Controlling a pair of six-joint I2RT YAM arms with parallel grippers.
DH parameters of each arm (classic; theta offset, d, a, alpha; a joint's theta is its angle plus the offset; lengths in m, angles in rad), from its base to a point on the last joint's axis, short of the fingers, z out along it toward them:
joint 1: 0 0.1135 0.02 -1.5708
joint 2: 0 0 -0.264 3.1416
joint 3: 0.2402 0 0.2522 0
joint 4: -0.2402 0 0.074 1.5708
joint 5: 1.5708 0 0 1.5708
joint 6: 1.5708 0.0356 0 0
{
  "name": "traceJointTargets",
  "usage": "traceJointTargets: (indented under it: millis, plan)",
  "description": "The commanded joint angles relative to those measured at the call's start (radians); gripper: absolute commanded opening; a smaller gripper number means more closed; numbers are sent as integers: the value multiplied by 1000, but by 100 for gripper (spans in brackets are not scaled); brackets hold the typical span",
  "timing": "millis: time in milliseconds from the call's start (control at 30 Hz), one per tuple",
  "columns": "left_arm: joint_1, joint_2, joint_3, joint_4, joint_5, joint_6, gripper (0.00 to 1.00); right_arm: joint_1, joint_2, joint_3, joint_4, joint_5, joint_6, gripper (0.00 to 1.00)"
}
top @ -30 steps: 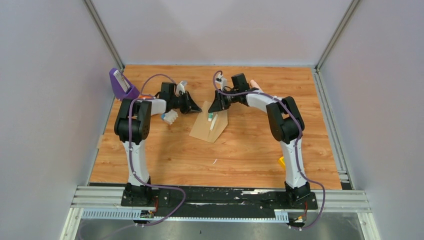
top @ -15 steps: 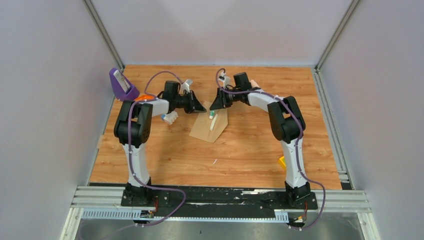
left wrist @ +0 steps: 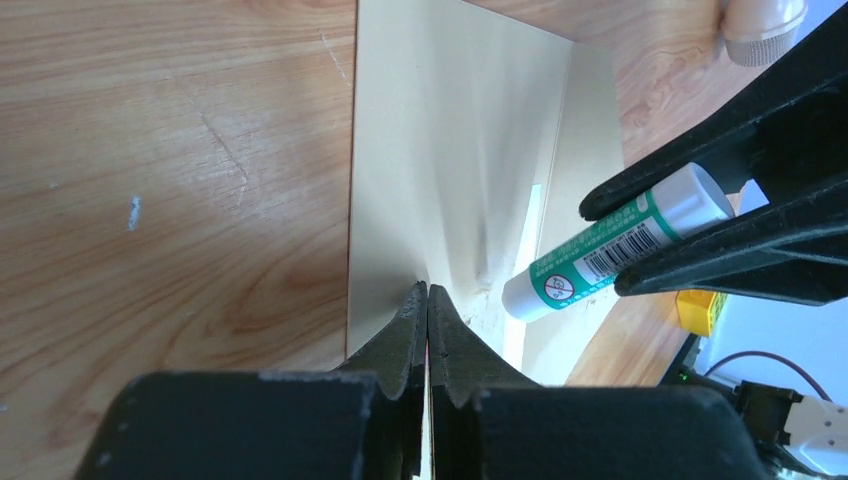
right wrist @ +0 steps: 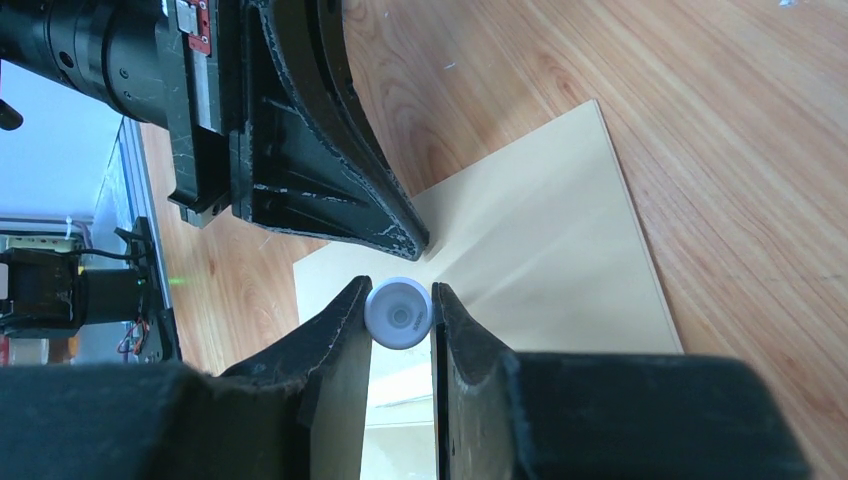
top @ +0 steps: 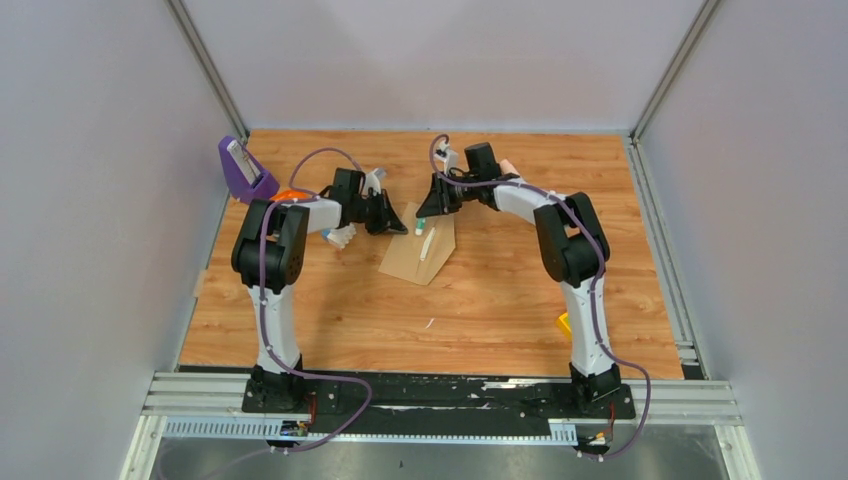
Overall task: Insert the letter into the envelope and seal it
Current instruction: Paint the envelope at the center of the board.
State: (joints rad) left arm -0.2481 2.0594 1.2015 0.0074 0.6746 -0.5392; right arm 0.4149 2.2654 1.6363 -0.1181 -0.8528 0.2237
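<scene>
- Envelope: tan kraft paper, lying flat on the wooden table near its middle, between the two arms. No print or address can be seen on it.
- Left gripper: fingers pressed together, empty, with their tips down on the envelope's paper at its edge.
- Right gripper: fingers clamped on a glue stick, which is held low over the envelope, just beside the left fingertips.
- Glue stick label: green band, barcode and a round red-and-white symbol. The small print is too fine to read.
- Letter: cannot be told apart from the envelope in any view.
- Purple holder: at the far left table edge.
</scene>
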Motion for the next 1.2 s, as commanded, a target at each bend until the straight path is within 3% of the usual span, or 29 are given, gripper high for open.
traceJointTargets:
  millis: [0,467,1167]
  plan:
    - [1,23,35,-63,-70,49,1,15,-13,40,35,15,21,0]
    - [1,50,46,-93,-107,57,0,57,23,13,7,88,-25,0]
    - [1,36,44,-92,-110,58,0,69,-40,-63,-55,0,-85,0]
